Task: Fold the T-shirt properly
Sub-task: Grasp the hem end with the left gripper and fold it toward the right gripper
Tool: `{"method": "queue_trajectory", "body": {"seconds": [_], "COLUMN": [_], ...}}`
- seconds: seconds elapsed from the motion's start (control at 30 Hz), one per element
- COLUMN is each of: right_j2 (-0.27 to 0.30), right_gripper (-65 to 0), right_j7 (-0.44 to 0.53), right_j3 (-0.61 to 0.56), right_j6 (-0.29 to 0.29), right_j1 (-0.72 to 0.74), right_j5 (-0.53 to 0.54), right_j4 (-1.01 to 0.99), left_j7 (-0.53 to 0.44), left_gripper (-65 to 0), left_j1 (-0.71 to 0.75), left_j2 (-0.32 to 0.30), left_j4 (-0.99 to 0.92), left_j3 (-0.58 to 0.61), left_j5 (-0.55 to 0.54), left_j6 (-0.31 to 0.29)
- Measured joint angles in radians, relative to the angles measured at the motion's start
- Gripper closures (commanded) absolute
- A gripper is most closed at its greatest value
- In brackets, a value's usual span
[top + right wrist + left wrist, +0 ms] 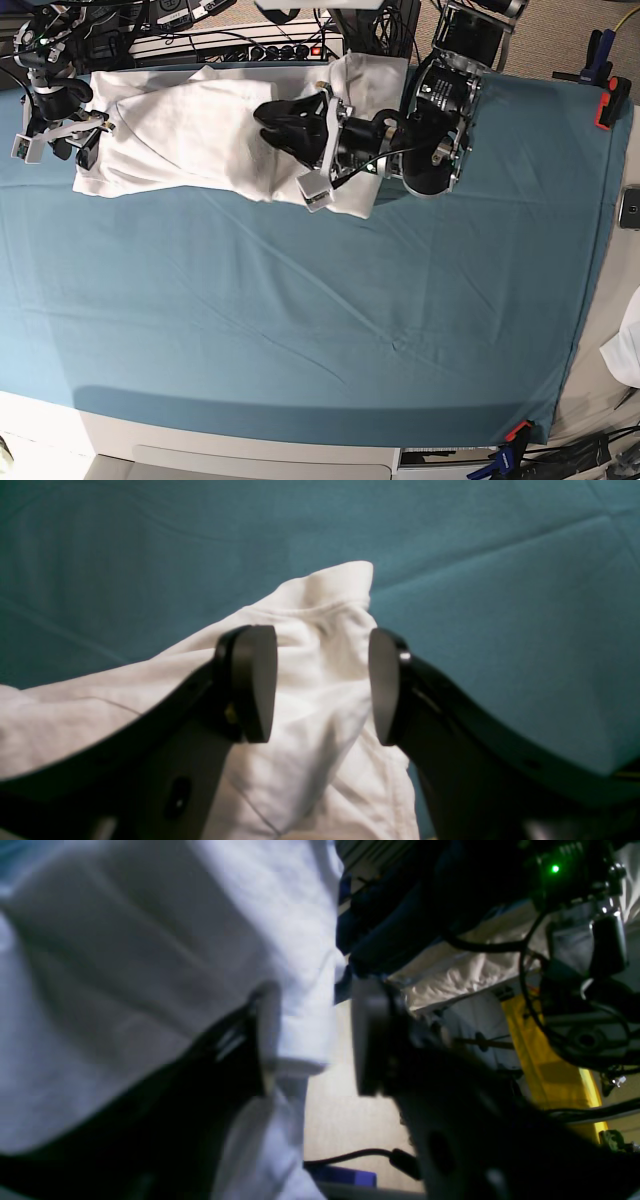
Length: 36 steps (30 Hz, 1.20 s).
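1. Two robot arms work over a table covered by a big teal cloth (pixel 330 330). A white T-shirt (pixel 190 135) lies bunched along the upper left of the base view, partly folded over on itself and far from flat.

2. Toward the top centre of the base view, the left gripper (pixel 290 130) reaches leftward across the shirt's middle. In the left wrist view its fingers (pixel 267 1035) stand apart, with a hemmed edge of white fabric hanging between them, against one finger and clear of the other — so the cloth looks released, not pinched.

3. At the upper left corner of the base view, the right gripper (pixel 322 685) sits at the shirt's far end. In the right wrist view its fingers are a bit over half open, straddling a raised, stitched fold of fabric without closing on it.

4. Handling, as a judgement: the shirt is thin, light and limp. It will sag, crease and trail when lifted, and one layer may slide off another. It is not fragile.

5. Where to hold, also a judgement: seams and hems — the stitched ridge between the right fingers, or the hemmed edge by the left — give a thicker, surer bite than loose cloth, and a pinch there is less likely to catch the teal cloth beneath.
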Motion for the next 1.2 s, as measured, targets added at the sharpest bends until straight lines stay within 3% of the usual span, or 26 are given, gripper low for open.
{"method": "queue_trajectory", "body": {"seconds": [0.2,0.33,0.37,0.5,0.63,0.77,0.97,1.2], "right_j2": [0.0,0.0,0.0,0.0,0.0,0.0,0.0,0.0], "right_gripper": [-29.5,-29.5,-29.5,-29.5,-29.5,-29.5,-29.5,-29.5], "right_j7": [0.0,0.0,0.0,0.0,0.0,0.0,0.0,0.0], "right_j3": [0.0,0.0,0.0,0.0,0.0,0.0,0.0,0.0], "right_j6": [0.0,0.0,0.0,0.0,0.0,0.0,0.0,0.0], "right_j1": [0.0,0.0,0.0,0.0,0.0,0.0,0.0,0.0], "right_j5": [0.0,0.0,0.0,0.0,0.0,0.0,0.0,0.0], "right_j4": [0.0,0.0,0.0,0.0,0.0,0.0,0.0,0.0], "left_j7": [0.027,0.039,0.039,0.039,-0.005,-0.024,-0.059,-0.136], "left_gripper": [-22.8,-1.4,0.0,0.0,0.0,0.0,0.0,0.0], "left_j1": [-0.021,-0.028,-0.028,-0.019,0.008,0.045,0.111,0.144], "left_j2": [0.0,0.0,0.0,-0.001,-0.039,-0.076,-0.076,-0.076], "left_j4": [0.045,0.137,0.15,0.163,0.163,0.193,0.204,0.204], "left_j3": [0.0,-0.04,-0.058,-0.141,-0.183,-0.189,-0.188,-0.188], "left_j5": [0.003,0.039,0.06,0.087,0.228,0.276,0.325,0.47], "left_j6": [0.001,0.0,0.0,0.0,0.028,0.04,0.046,0.111]}}
